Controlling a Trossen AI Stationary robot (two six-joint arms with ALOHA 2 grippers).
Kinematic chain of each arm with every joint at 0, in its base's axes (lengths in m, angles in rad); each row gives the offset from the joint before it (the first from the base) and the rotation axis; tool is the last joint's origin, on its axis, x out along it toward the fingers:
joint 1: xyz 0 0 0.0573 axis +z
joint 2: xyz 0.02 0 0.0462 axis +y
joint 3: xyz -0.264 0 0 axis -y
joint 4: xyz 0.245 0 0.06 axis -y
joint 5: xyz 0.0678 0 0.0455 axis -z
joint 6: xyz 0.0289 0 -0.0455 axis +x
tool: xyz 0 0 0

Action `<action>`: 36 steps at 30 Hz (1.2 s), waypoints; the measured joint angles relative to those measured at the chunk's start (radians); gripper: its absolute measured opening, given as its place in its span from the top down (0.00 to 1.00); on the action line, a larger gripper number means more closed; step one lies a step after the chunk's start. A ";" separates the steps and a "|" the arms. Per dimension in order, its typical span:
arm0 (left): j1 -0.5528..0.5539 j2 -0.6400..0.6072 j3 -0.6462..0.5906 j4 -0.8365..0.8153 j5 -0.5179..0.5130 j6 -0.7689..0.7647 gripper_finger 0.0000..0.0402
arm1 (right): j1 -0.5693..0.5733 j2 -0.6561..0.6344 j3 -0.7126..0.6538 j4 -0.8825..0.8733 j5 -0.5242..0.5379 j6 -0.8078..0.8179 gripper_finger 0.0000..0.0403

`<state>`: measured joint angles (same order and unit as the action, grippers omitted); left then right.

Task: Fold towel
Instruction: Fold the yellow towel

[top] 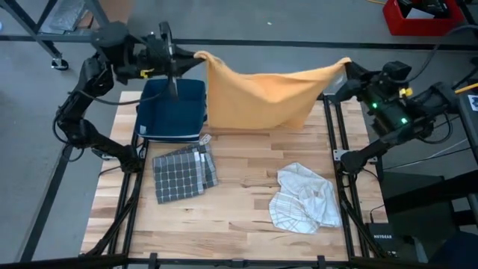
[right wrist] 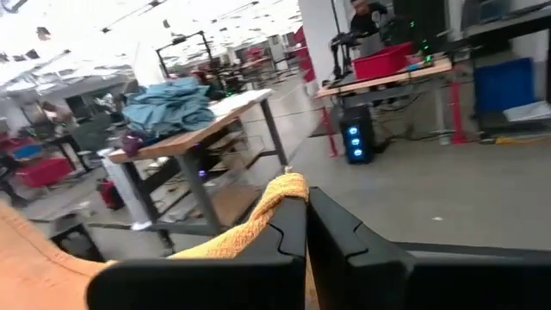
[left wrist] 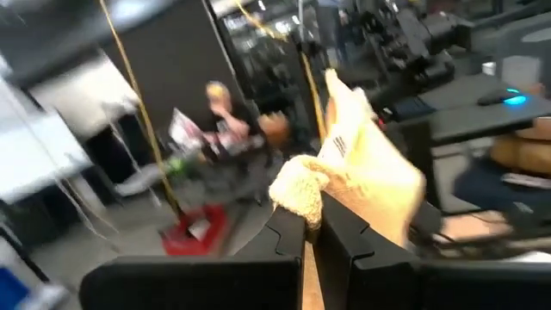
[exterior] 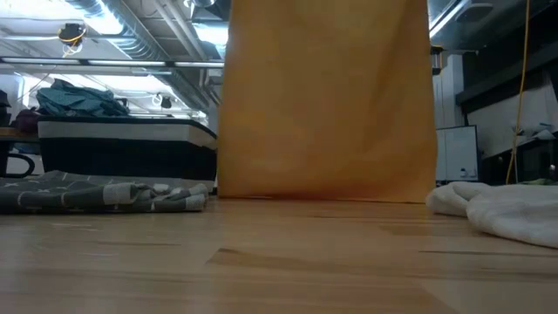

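Three cloths — one orange towel (top: 261, 97) stretched aloft, left gripper (top: 196, 56) and right gripper (top: 346, 64) each clenched on a corner.

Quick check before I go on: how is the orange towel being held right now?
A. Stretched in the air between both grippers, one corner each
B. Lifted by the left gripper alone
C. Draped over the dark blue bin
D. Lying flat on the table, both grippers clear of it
A: the left gripper and the right gripper are each shut on a top corner of the orange towel, which hangs between them at the table's far end.
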<state>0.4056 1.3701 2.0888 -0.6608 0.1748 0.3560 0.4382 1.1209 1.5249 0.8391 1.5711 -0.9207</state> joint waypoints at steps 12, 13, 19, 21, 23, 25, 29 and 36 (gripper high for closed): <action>0.043 0.039 0.000 0.442 -0.138 0.196 1.00 | -0.164 -0.060 0.000 0.028 -0.238 0.000 0.99; 0.051 0.046 0.000 0.457 -0.138 0.199 1.00 | -0.187 -0.065 0.000 0.029 -0.249 0.000 0.99; 0.116 0.115 0.000 0.589 -0.138 0.228 1.00 | -0.299 -0.094 0.003 0.031 -0.327 0.035 0.99; 0.141 0.141 0.000 0.652 -0.136 0.228 1.00 | -0.332 -0.095 0.021 0.031 -0.346 0.045 0.99; 0.161 0.169 0.000 0.709 -0.134 0.228 1.00 | -0.364 -0.095 0.042 0.025 -0.363 0.045 0.99; 0.180 0.195 -0.001 0.750 -0.134 0.228 1.00 | -0.387 -0.094 0.058 0.012 -0.380 0.045 0.99; 0.214 0.228 -0.001 0.800 -0.124 0.228 1.00 | -0.428 -0.083 0.068 -0.009 -0.397 0.042 0.99; 0.273 0.249 -0.001 0.860 -0.107 0.202 1.00 | -0.526 -0.076 0.067 -0.010 -0.406 0.025 0.99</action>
<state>0.6782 1.6196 2.0876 0.1991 0.0675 0.5581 -0.0876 1.0451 1.5917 0.8291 1.1651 -0.8959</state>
